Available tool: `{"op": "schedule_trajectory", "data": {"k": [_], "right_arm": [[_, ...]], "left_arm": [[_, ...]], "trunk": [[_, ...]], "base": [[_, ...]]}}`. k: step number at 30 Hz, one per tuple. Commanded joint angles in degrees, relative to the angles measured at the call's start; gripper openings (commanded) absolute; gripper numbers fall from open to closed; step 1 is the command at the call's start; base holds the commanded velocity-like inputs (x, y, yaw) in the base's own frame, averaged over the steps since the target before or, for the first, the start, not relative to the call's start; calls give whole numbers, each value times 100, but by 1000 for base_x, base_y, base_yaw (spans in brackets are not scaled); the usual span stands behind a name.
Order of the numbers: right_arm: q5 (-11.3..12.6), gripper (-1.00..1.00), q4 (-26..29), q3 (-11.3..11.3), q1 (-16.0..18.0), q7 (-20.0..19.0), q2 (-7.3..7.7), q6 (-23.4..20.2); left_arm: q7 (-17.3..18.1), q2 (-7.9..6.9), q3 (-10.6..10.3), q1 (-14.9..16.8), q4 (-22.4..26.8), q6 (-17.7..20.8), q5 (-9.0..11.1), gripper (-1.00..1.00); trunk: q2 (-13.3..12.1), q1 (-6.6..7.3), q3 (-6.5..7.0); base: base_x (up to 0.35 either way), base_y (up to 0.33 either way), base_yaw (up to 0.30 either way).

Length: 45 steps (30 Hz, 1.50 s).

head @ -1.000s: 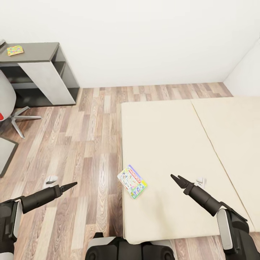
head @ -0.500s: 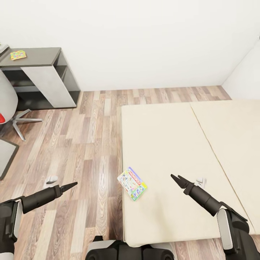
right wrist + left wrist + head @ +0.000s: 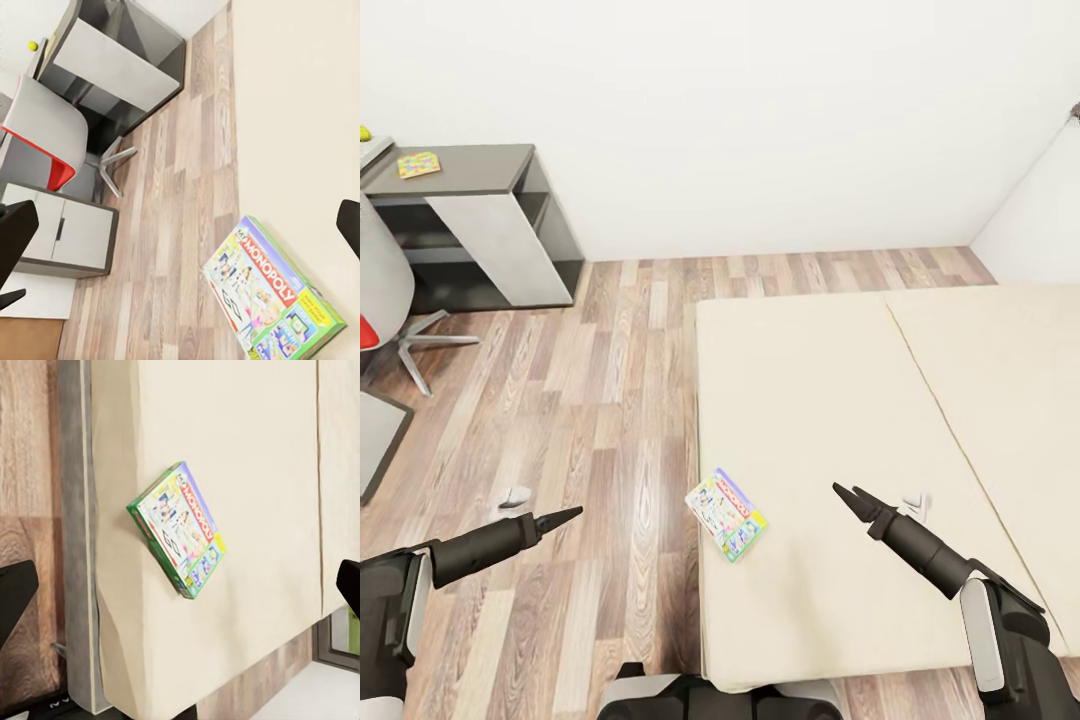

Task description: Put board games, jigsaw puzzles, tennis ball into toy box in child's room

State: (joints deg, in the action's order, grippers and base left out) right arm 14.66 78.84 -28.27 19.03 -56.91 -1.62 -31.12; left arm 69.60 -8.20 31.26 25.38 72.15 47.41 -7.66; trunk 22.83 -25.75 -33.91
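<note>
One board game [image 3: 726, 513] on bed [image 3: 840, 400], lower centre; left gripper [image 3: 565, 517], right gripper [image 3: 847, 496] fingers wide, empty.

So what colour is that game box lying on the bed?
The board game is white-faced with green sides and multicoloured cartoon art, printed "MONOPOLY"; clearest in the right wrist view.

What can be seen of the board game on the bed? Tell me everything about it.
The board game is a small flat card box printed "MONOPOLY", with a white, cartoon-covered face, green sides and a yellow-green corner. It lies flat and closed on the bed, skewed to the mattress edge and close to the side nearest the floor. Only the mattress touches it; both grippers are clear of it.
</note>
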Motion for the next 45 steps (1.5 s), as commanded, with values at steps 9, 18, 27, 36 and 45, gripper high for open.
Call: {"op": "schedule_trajectory", "data": {"k": [9,18,27,36,45], "right_arm": [[19,100,-17,-12,4,-12,-5,-44],[13,100,-20,-12,4,-5,-5,-43],[11,100,-26,-7,4,11,-5,-36],[10,100,-28,-3,4,13,-5,-29],[10,100,-30,-3,4,13,-6,-26]], "left_arm": [[-220,8,-5,8,1,45,-53,100],[-285,3,-6,10,-42,41,-52,100],[-399,4,-6,10,-107,40,-47,100],[-428,3,-8,11,-125,40,-51,100],[-429,2,-8,11,-131,39,-49,100]], "trunk": [[9,-3,78],[9,-3,163],[9,-3,248],[9,-3,333],[9,-3,418]], "base": [[0,0,0],[0,0,0],[0,0,0],[0,0,0],[0,0,33]]}}
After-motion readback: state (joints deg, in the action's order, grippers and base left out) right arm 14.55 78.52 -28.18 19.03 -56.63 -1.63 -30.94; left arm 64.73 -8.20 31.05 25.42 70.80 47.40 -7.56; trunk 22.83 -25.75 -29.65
